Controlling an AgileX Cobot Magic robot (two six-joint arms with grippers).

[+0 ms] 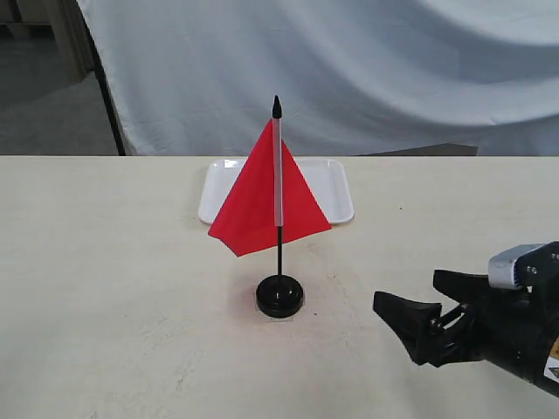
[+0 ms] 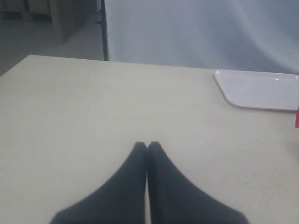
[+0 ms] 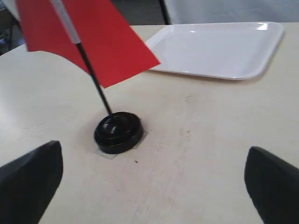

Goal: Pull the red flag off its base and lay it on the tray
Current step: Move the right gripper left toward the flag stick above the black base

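The red flag (image 1: pixel 262 205) is standing in its base (image 1: pixel 279 296) near the tray (image 1: pixel 336 188), so the right gripper (image 1: pixel 407 292) is moving toward it, jaws spread wide for the stick, while the left gripper (image 2: pixel 147 145) is idling, jaws clenched on nothing.

The flag (image 1: pixel 262 205) stands in its base (image 1: pixel 279 296) on the worktop (image 1: pixel 105 288), the tray (image 1: pixel 339 194) behind it. The right claw (image 1: pixel 406 290) approaches from the right, apart.

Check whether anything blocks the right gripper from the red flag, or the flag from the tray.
Nothing visible does. Only bare beige tabletop lies between the open black right gripper and the small red cloth flag standing in its round black base, and between the flag and the flat white plastic tray behind it.
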